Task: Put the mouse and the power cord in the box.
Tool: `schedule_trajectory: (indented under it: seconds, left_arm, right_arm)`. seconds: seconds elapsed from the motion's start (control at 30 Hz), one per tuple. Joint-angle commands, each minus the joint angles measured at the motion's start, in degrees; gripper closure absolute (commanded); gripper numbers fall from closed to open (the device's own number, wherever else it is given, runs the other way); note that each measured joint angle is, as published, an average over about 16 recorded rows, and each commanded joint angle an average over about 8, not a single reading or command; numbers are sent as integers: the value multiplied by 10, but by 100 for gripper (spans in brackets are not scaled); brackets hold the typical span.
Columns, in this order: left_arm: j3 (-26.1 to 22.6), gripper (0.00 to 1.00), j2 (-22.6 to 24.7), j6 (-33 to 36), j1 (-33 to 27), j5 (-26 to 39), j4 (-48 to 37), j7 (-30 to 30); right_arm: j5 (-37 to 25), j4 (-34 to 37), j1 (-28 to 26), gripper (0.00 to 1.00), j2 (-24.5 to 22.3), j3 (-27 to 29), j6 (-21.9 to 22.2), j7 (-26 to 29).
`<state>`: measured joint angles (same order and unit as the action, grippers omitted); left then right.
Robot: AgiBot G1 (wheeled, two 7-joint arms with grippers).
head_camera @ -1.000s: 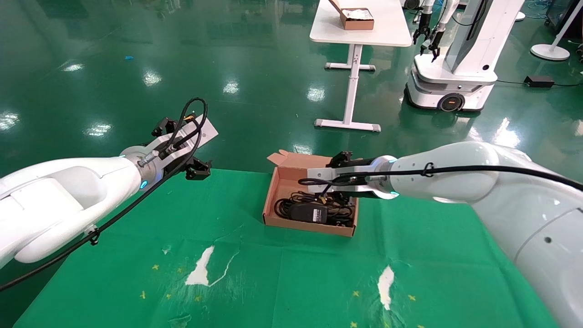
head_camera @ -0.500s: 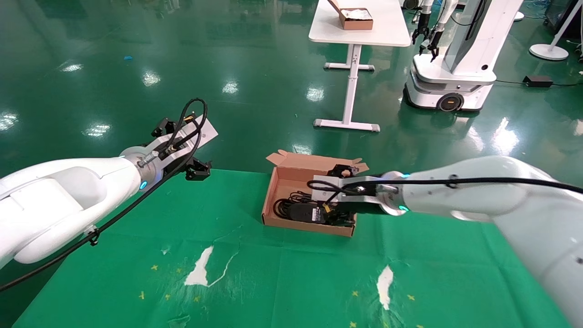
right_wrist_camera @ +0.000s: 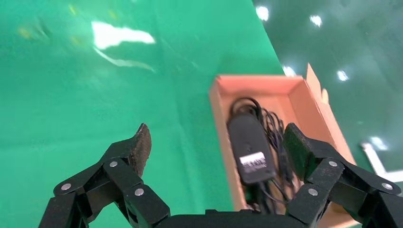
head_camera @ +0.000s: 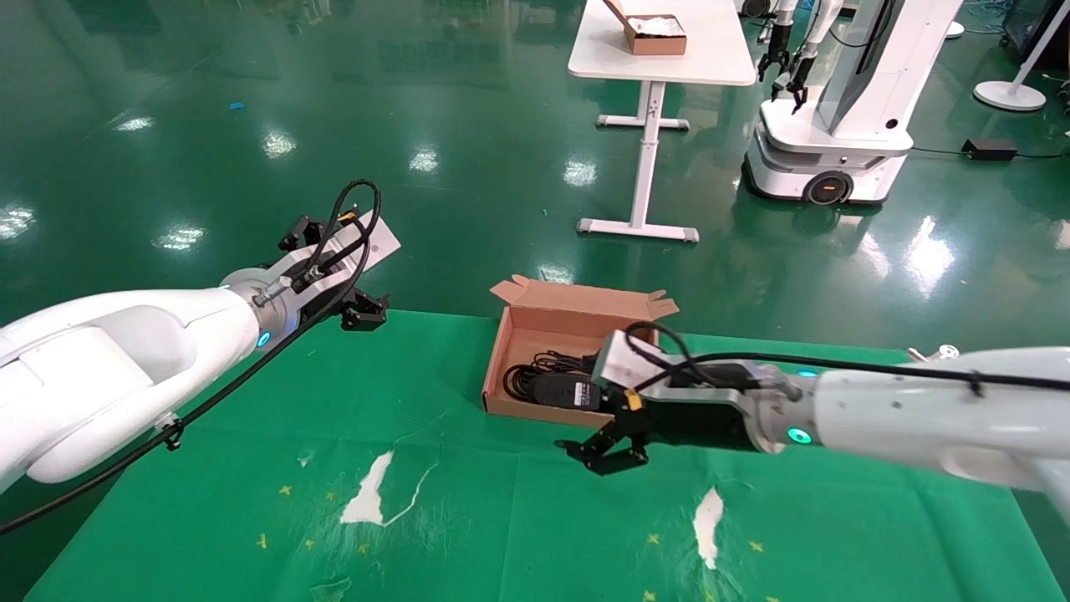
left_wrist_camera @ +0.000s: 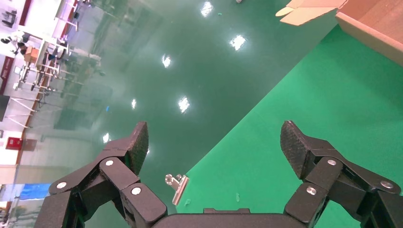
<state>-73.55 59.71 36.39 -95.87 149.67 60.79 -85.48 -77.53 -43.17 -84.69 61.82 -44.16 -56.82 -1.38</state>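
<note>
The brown cardboard box [head_camera: 547, 322] stands open at the far middle of the green table, also seen in the right wrist view [right_wrist_camera: 219, 114]. Inside lies a black oblong body with a white label [head_camera: 568, 390] [right_wrist_camera: 249, 145], a power adapter, on loops of black cable [head_camera: 525, 376]. I cannot tell the power cord from the mouse's cable in that tangle. My right gripper [head_camera: 603, 451] [right_wrist_camera: 216, 142] hangs open and empty just in front of the box's near wall. At the table's far left edge my left gripper [head_camera: 347, 276] [left_wrist_camera: 216, 137] is open and empty.
The green cloth has torn white patches [head_camera: 368, 493] [head_camera: 708, 527] near the front. A silver clip [left_wrist_camera: 176, 188] holds the cloth at the far left edge. Beyond the table are a white desk [head_camera: 660, 50] and another robot [head_camera: 836, 125] on the floor.
My right gripper has drawn back from above the box's contents to the near side of the box and risen slightly, empty. The left arm has not moved.
</note>
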Motion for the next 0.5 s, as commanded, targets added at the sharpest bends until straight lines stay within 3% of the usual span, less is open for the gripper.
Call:
schedule_trajectory:
  seconds: [0.03,0.5]
  left_arm:
    - [1,0,0,1,1,-2,0,1]
    - [133,0,-57,114,80,-250,30,173]
  right_arm:
    - [19,-16,13,0,-15,15,-16,7]
    - [153,-130,99,0,-115,121,-124,52]
